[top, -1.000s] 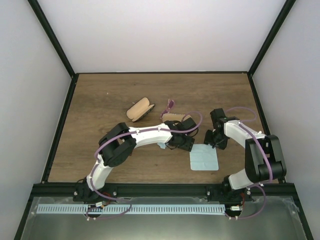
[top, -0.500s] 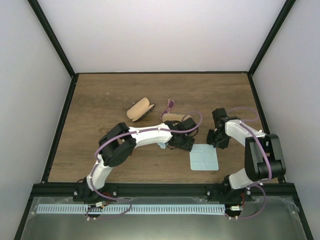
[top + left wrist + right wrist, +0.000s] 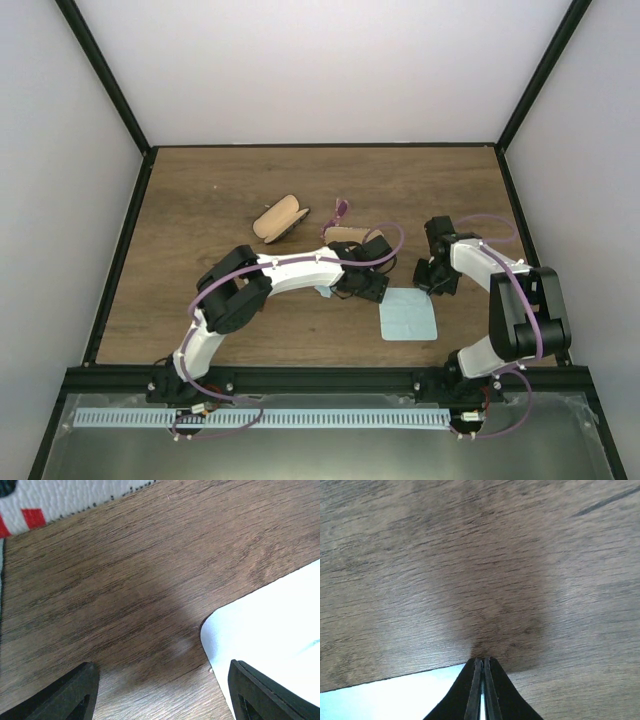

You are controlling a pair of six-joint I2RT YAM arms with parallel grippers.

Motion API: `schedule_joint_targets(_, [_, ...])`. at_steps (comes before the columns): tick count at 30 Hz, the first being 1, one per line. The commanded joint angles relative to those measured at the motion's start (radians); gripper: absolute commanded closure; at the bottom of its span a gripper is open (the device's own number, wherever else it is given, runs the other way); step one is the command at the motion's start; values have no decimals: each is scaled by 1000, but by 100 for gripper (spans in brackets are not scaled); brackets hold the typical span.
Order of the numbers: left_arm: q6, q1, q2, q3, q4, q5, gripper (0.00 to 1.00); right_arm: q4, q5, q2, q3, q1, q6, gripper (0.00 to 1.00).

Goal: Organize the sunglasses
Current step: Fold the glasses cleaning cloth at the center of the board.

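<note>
Two grippers sit low: the right gripper [image 3: 481, 661] pinches the edge of the blue cloth [image 3: 408, 317], we judge to lift it; the left gripper [image 3: 165, 692] hovers, jaws spread, empty. Farther back, the sunglasses [image 3: 340, 209] lie untouched behind a case [image 3: 350, 237].

Desk [image 3: 200, 200]: dark wood grain. Tan oval case [image 3: 279, 219] lies at an angle, left of centre. A second tan object [image 3: 345, 235] sits to its right, mostly hidden. Light blue cloth [image 3: 408, 316] lies flat at front right — another blue corner [image 3: 322, 291] shows further left. Red-and-white striped case [image 3: 50, 500] — only its edge shows, in the left wrist view.
</note>
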Motion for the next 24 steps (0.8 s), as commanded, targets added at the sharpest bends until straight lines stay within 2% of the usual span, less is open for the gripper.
schedule_joint_targets(1, [-5, -5, -21, -20, -14, -5, 26, 15, -27, 24, -2, -3, 1, 97])
schedule_joint_targets(3, [-3, -6, -28, -20, -11, -8, 25, 17, -27, 15, -1, -3, 1, 97])
schedule_joint_targets(5, [0, -5, -31, -15, -15, -9, 18, 18, -30, 12, -3, -3, 0, 97])
schedule_joint_targets(7, [1, -5, -27, 0, -28, -2, 7, 18, -30, 11, -3, -3, 0, 97])
schedule_joint_targets(10, [-2, -6, -21, 27, -43, 4, 3, 19, -32, 11, -3, -4, -1, 96])
schedule_joint_targets(13, [-7, -6, -8, 49, -63, 1, 9, 20, -35, 9, -4, -3, -2, 96])
schedule_joint_targets(17, [-36, -6, 56, 125, -137, -10, 26, 21, -35, 7, -4, -3, -2, 96])
schedule_joint_targets(20, [-69, -6, 94, 188, -185, -18, 28, 21, -37, 6, -6, -1, -2, 96])
schedule_joint_targets(24, [-137, -6, 127, 253, -248, -13, 24, 24, -43, 12, -6, -1, -4, 96])
